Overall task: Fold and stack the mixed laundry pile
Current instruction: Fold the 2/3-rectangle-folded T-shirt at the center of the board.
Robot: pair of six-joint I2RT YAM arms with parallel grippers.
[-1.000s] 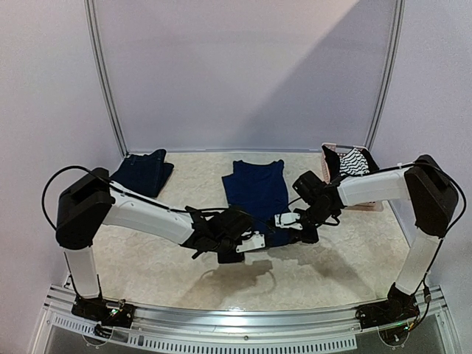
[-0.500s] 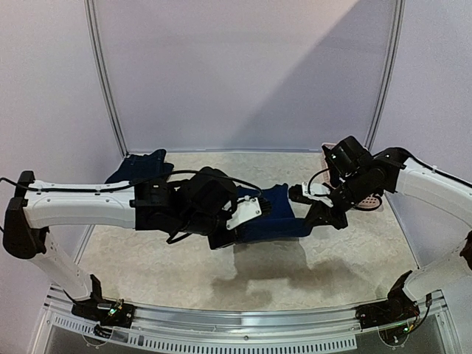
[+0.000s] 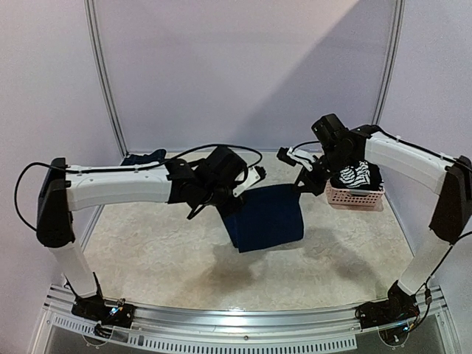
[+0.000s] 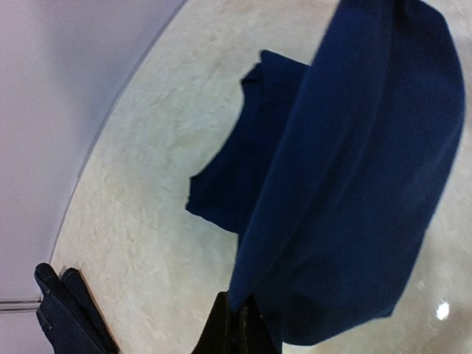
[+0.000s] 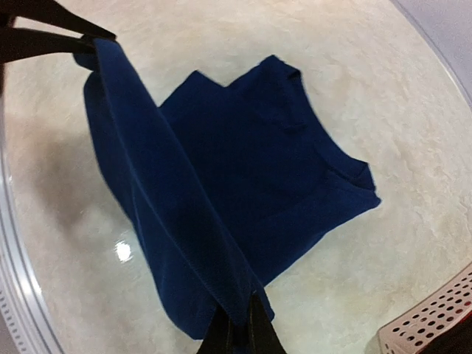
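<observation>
T-shirt [image 3: 265, 220] hangs, its held edge running left-right.

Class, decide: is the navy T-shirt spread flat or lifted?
Lifted, half folded: left gripper and right gripper hold one edge of the navy T-shirt aloft; its collar end lies on the table.

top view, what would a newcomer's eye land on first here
The navy T-shirt in the middle, one edge lifted between the left gripper and right gripper, both pinched shut on it, the rest lying on the table. Next, the pink basket at far right holding a striped piece, and a denim piece at far left.
</observation>
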